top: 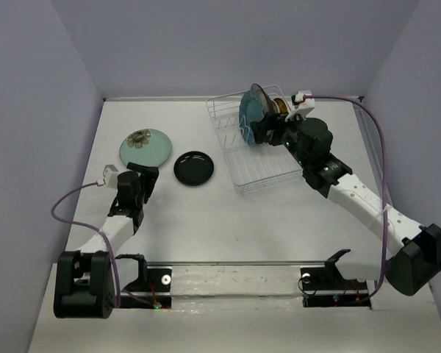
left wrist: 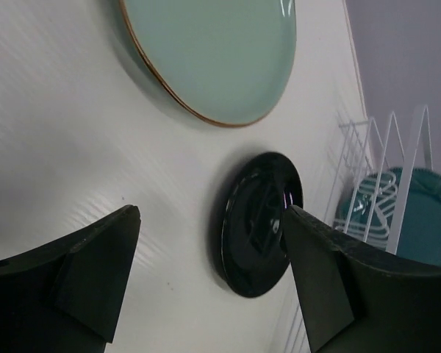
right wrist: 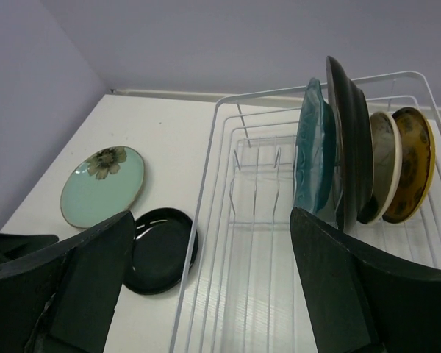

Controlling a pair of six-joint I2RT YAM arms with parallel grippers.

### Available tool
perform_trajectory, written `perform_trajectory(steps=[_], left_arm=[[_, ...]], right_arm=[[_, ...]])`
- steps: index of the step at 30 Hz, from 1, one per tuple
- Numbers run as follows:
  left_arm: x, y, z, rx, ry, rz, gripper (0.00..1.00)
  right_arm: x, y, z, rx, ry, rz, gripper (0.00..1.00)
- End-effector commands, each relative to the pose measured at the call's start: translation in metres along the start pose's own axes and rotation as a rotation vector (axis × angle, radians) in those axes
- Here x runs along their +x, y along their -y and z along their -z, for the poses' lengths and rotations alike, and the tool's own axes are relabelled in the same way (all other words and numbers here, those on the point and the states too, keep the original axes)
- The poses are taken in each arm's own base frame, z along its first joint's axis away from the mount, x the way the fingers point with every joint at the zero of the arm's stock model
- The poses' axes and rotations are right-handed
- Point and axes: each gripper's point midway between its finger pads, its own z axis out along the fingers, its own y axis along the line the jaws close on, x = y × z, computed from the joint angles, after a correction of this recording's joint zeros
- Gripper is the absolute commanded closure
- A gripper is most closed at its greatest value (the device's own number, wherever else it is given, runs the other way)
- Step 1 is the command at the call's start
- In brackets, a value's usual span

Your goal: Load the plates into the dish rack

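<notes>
Top external view, dish rack [top: 270, 181] at far side just right of the middle, four plates [right wrist: 312, 151] stood in it, two laid flat leftward, pale green plate [top: 145, 146], black plate [top: 194, 168], left gripper [left wrist: 212, 213] and right gripper [right wrist: 212, 215] held open, empty.

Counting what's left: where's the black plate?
Top view: the black plate lies on the table left of centre, between the green plate and the dish rack.

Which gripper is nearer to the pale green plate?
Left. The left gripper is just on the near side of the pale green plate; the right gripper is far off, at the dish rack.
</notes>
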Motion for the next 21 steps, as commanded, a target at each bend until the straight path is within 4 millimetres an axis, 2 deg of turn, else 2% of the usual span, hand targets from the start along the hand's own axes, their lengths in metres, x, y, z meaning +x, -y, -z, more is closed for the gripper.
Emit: perform_trajectory(steps=[1,5,6,7,8,9,12,13,16,18,19,20,21], left_arm=[[-0.051,0.018,-0.019,0.029,0.234,0.169,0.14],[-0.063,0.011,-0.041,-0.051,0.284,0.164,0.18],[-0.072,0.003,-0.053,-0.095,0.3,0.149,0.18],[-0.071,-0.005,-0.059,-0.134,0.295,0.141,0.19],[-0.072,-0.005,-0.066,-0.142,0.289,0.141,0.2],[-0.065,-0.021,-0.075,-0.189,0.267,0.145,0.21],[-0.065,-0.032,-0.089,-0.209,0.248,0.165,0.26],[-0.064,-0.041,-0.095,-0.231,0.243,0.17,0.32],[-0.063,-0.046,-0.102,-0.241,0.241,0.168,0.4],[-0.063,-0.047,-0.104,-0.24,0.243,0.165,0.64],[-0.064,-0.048,-0.106,-0.235,0.243,0.167,0.87],[-0.068,-0.049,-0.107,-0.229,0.248,0.17,0.94],[-0.067,-0.05,-0.108,-0.22,0.234,0.173,0.95]], right_arm=[[-0.015,-0.022,0.008,-0.109,0.028,-0.039,0.08],[-0.017,-0.027,0.008,-0.13,0.027,-0.043,0.09],[-0.016,-0.026,0.008,-0.125,0.027,-0.039,0.09],[-0.019,-0.026,0.01,-0.124,0.034,-0.036,0.09],[-0.02,-0.025,0.011,-0.119,0.039,-0.035,0.09],[-0.021,-0.025,0.012,-0.118,0.042,-0.036,0.09],[-0.025,-0.025,0.016,-0.121,0.051,-0.034,0.1],[-0.026,-0.024,0.017,-0.119,0.054,-0.032,0.1],[-0.024,-0.023,0.017,-0.113,0.046,-0.028,0.1],[-0.023,-0.023,0.015,-0.11,0.041,-0.031,0.1],[-0.022,-0.024,0.015,-0.113,0.035,-0.035,0.1],[-0.021,-0.026,0.016,-0.126,0.03,-0.039,0.1],[-0.02,-0.028,0.015,-0.133,0.026,-0.048,0.1]])
